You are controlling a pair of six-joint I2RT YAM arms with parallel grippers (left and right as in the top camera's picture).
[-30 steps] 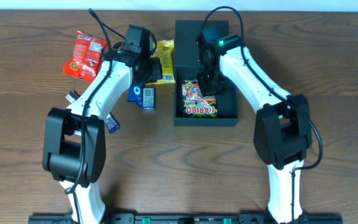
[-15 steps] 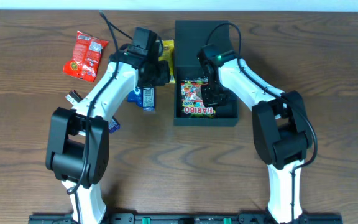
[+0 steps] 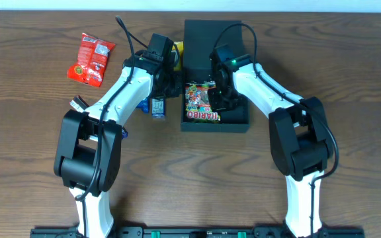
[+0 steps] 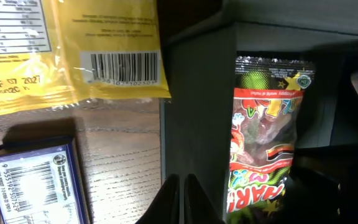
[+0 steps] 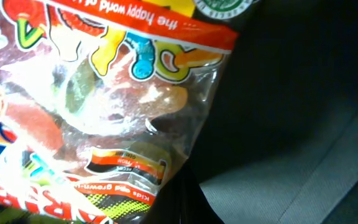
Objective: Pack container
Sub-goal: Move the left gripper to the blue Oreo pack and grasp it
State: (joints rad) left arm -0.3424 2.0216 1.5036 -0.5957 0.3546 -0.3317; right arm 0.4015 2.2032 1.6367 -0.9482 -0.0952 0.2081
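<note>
Left wrist: left pincer [image 4: 180,198] shut above container [image 4: 197,93] wall; right pincer [image 5: 185,199] shut at gummy bag [image 5: 104,112] edge.

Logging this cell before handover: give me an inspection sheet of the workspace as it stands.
Surface: wooden table, no spills seen.
Job's things: container open, Haribo bag inside.
Clutter: red packet, yellow packet and blue packet, all left of the container.
Grippers: left gripper shut, at the container's left wall; right gripper shut, at the bag's edge.
Cables: left-arm cable and right-arm cable, black, looped off the arms.
Surroundings: nothing seen.
</note>
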